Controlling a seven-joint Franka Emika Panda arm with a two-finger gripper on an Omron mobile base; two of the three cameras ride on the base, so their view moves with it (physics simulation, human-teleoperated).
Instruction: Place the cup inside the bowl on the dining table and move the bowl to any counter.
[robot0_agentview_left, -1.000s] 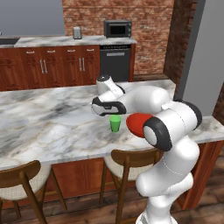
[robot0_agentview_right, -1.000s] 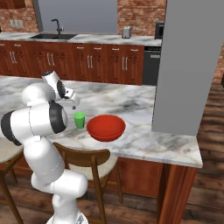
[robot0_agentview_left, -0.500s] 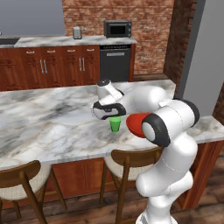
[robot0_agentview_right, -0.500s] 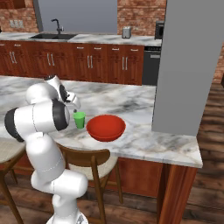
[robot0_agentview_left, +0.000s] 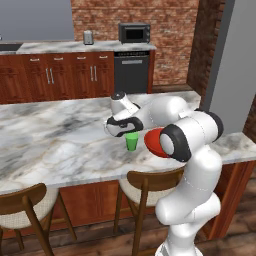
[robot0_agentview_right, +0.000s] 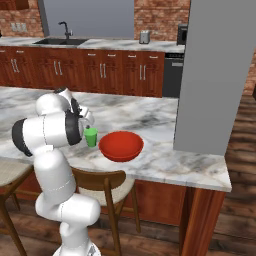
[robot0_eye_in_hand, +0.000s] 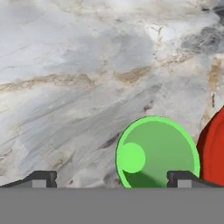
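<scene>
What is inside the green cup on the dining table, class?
The hand view looks down into the cup: green walls and floor, nothing in it. The part of its mouth nearest the camera is cut off, so that part is unseen.

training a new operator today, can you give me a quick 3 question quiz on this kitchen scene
1. True or false: the green cup already sits inside the red bowl.
2. Which fits the gripper? A) shut on the cup B) open, above the cup C) shut on the bowl's rim
3. Fill in: the cup and bowl both stand on the marble dining ____, the one with stools tucked under it.

Key
1. False: the cup stands upright on the marble beside the bowl.
2. B: in the hand view both fingertips are spread, with the cup's mouth below, nearer the right-hand tip.
3. table
</scene>
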